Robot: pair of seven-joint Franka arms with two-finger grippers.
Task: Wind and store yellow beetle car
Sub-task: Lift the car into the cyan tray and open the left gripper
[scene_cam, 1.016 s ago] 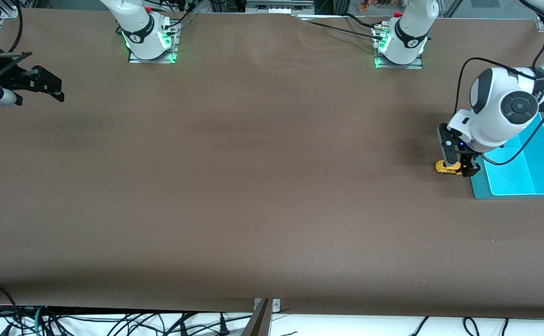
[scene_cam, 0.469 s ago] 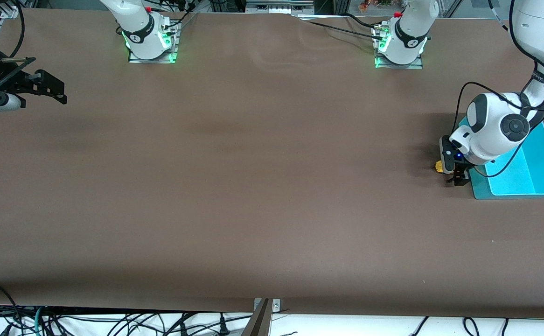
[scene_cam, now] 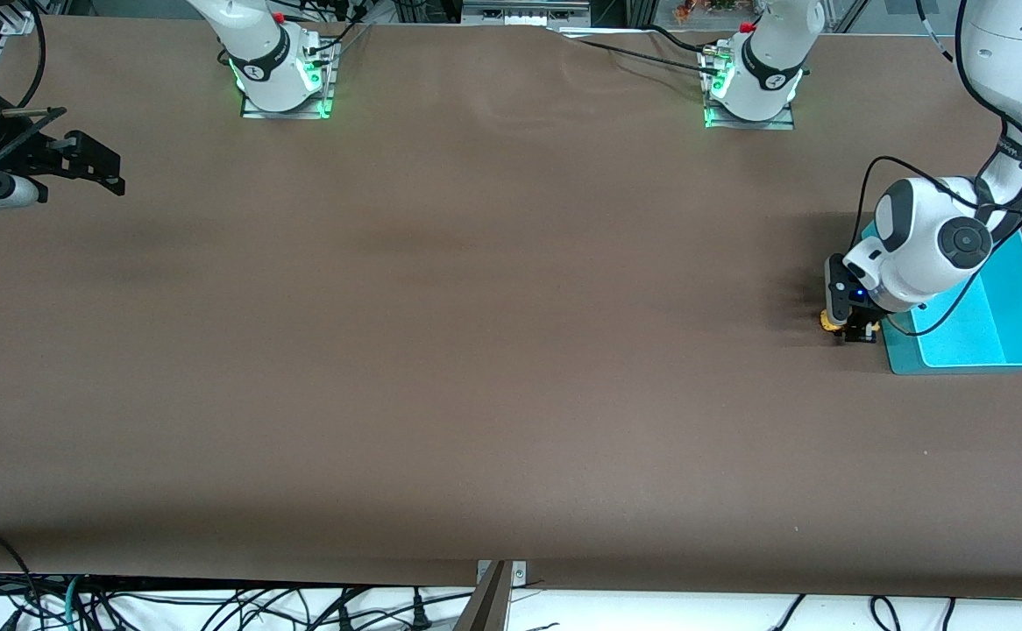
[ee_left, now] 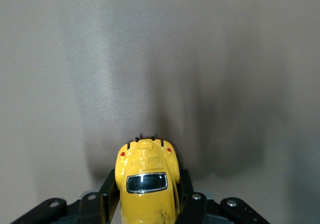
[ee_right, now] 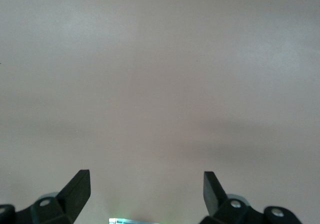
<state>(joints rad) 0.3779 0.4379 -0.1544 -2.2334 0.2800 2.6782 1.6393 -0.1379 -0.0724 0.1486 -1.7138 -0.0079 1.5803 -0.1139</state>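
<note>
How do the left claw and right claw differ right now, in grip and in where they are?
The left claw is shut on the yellow beetle car, pinching its sides; the right claw is open and holds nothing. The left claw is down at the table beside the blue tray; the right claw waits over bare table at the right arm's end. Both have black fingers.

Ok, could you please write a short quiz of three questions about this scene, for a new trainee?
1. True or false: the right gripper holds something.
2. What do the left gripper's fingers clamp?
3. The shallow turquoise plastic tray lies: A) beside the car, at the left arm's end of the table; B) at the right arm's end.

Key: 1. False, it is open over bare table. 2. The tiny rounded yellow beetle car, resting on the brown table. 3. A.
</note>
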